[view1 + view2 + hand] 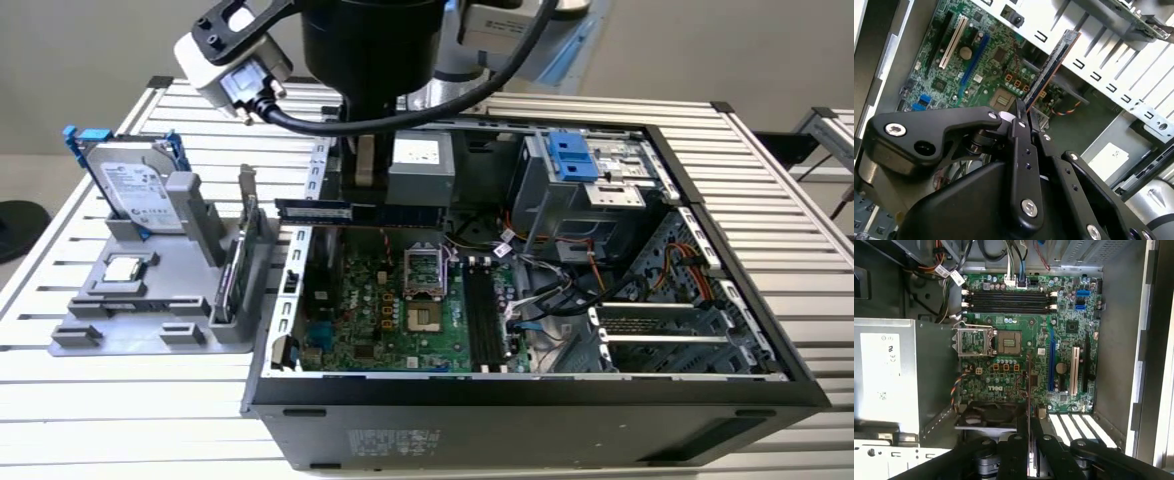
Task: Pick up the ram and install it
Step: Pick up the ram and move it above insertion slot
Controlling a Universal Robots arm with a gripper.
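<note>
The gripper [1022, 114] is pinching the ram [1051, 65] between its black fingers [1021, 147], which are pressed against the stick's flat sides. The stick juts out past the fingertips above the green motherboard [979, 65]. In the first wrist view the ram [1029, 385] appears edge-on as a thin dark line over the board. It is well apart from the four long black slots [1006, 300], which hold nothing. In the exterior view the ram [350, 210] hangs level under the gripper [358, 195], at about eleven o'clock from the middle of the motherboard [387, 310], above the open case [534, 400]. At the case's nine o'clock a hard drive [134, 185] stands in a grey holder [134, 310] on the slatted table [134, 420].
</note>
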